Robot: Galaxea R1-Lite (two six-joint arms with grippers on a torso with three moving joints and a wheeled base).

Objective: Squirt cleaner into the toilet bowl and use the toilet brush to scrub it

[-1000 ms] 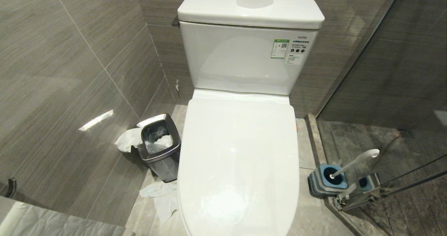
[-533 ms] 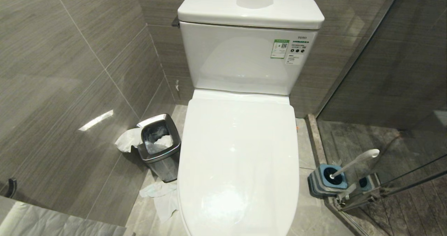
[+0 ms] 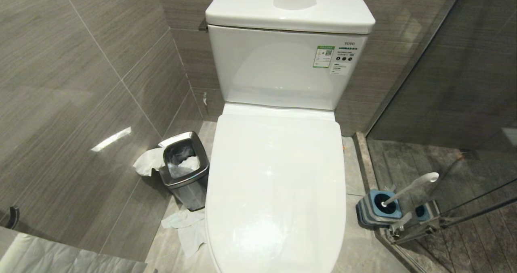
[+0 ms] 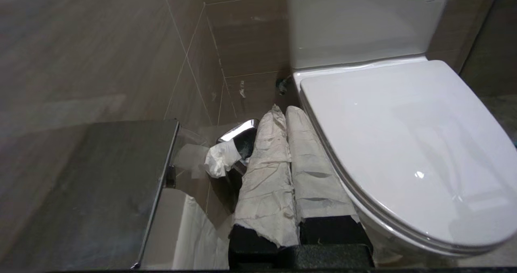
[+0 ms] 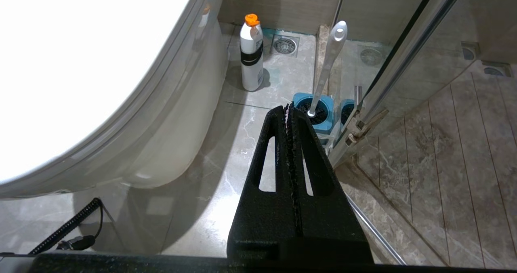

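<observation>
Facing toilet bowl (image 3: pixel 278 192) with lid down, nothing squirted or scrubbed yet. Left gripper (image 4: pixel 284 115), paper-wrapped, pressed together and empty, just beside lid's edge, near bin (image 3: pixel 185 169). Right gripper (image 5: pixel 288 109) clamped together, empty, high over floor. Cleaner (image 5: pixel 251 53) upright on floor beside bowl; brush (image 5: pixel 329 63) leaning in holder (image 5: pixel 313 113) by glass door (image 5: pixel 404 51). Likely risks: squirting onto closed lid; tipping bottle with narrow jaws; knocking handle against glass.
</observation>
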